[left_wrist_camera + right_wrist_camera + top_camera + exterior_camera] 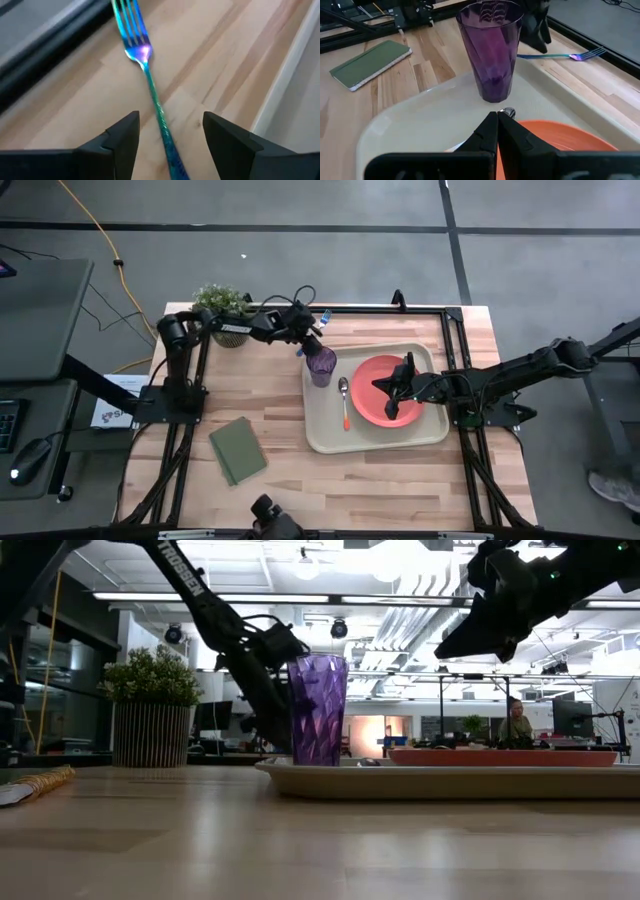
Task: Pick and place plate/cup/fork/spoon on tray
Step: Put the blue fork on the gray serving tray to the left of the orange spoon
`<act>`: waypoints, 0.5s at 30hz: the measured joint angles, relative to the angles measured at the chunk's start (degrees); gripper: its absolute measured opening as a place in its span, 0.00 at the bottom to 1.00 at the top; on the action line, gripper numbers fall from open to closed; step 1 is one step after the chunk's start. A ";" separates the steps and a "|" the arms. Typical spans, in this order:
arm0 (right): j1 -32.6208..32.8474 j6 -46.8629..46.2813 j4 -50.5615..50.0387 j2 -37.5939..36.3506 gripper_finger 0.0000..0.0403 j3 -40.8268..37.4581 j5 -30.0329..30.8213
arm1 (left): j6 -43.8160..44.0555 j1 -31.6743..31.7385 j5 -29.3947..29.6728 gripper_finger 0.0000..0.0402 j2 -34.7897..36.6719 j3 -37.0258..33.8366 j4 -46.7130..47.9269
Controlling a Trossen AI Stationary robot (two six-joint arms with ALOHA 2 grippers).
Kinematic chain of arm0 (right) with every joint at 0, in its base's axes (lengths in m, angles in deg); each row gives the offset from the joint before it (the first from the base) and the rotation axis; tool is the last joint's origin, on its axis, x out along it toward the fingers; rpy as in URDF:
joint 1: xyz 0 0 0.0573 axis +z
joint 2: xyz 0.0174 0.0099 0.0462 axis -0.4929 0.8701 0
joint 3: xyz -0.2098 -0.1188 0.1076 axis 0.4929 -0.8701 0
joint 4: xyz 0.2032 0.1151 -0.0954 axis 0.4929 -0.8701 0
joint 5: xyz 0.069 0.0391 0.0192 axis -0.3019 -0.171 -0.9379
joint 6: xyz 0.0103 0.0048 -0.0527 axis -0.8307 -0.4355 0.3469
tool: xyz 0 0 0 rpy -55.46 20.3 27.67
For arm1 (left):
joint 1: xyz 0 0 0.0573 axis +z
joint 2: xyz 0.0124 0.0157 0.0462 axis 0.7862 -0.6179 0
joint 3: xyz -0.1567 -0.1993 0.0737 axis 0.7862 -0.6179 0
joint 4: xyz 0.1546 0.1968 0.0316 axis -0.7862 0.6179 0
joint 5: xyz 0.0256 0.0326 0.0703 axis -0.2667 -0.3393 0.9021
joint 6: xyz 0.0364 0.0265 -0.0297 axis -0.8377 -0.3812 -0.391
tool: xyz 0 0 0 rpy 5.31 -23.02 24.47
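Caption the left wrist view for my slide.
Open left pincer straddles the fork lying on the wooden table.

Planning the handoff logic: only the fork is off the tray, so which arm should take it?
Left. Its open gripper already straddles the fork on the table beside the tray. The right gripper, shut, sits over the plate, with the cup between it and the fork.
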State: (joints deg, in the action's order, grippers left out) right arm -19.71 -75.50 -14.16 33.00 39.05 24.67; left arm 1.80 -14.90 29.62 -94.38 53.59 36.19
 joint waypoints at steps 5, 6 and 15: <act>-0.01 -0.01 0.05 0.00 0.00 0.00 0.03 | -0.26 -1.40 6.00 0.49 -3.19 0.02 0.25; 0.00 -0.02 0.05 0.00 0.00 0.00 0.04 | -0.56 -1.72 8.41 0.48 -3.21 0.14 0.19; -0.01 -0.02 0.47 0.00 0.00 0.00 -0.05 | -1.05 -2.57 12.56 0.35 -3.49 0.28 1.51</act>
State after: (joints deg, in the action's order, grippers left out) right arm -19.72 -75.52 -13.69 33.00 39.05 24.62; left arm 0.75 -17.46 42.17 -97.87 53.87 37.70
